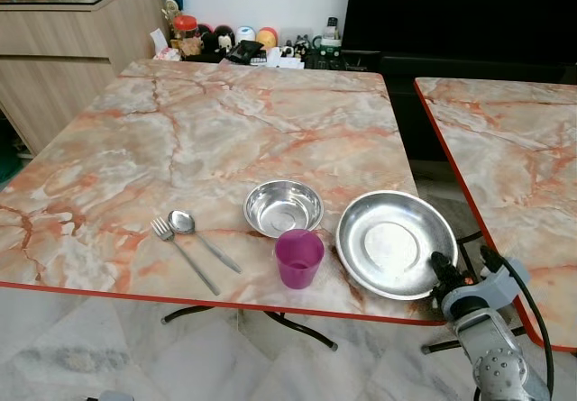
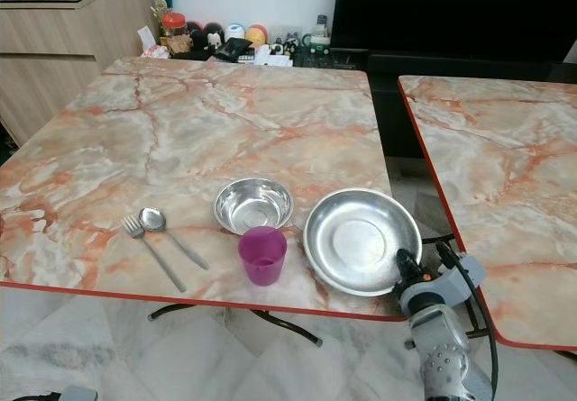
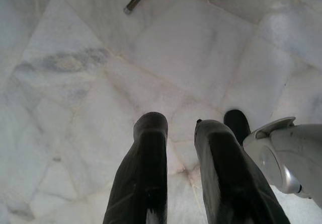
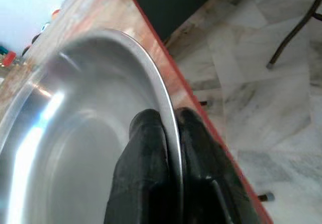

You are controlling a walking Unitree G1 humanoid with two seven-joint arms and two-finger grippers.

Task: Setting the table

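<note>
A marbled orange-and-cream tabletop with a red edge carries the place setting along its near edge. At the near right corner lies a large steel plate, its rim reaching close to the red edge. The right tool comes up from below that corner, and the right wrist view shows its two black fingers pressed together on the plate's rim, one finger inside the dish and one outside. The plate seems to rest flat on the tabletop, though at this angle I cannot tell if the gripped side is lifted a little.

Just beside the plate, toward the left, a purple cup stands upright near the near edge. Behind the cup and touching or nearly touching it sits a small steel bowl. Further left along the near edge lie a spoon and a fork, side by side and slanted, heads pointing away from the edge.

The left tool hangs idle over the pale marble floor, its fingers slightly apart with nothing between them. A second marbled tabletop stands off the right edge, apart from the first, and a shelf of small items runs along the far edge.
</note>
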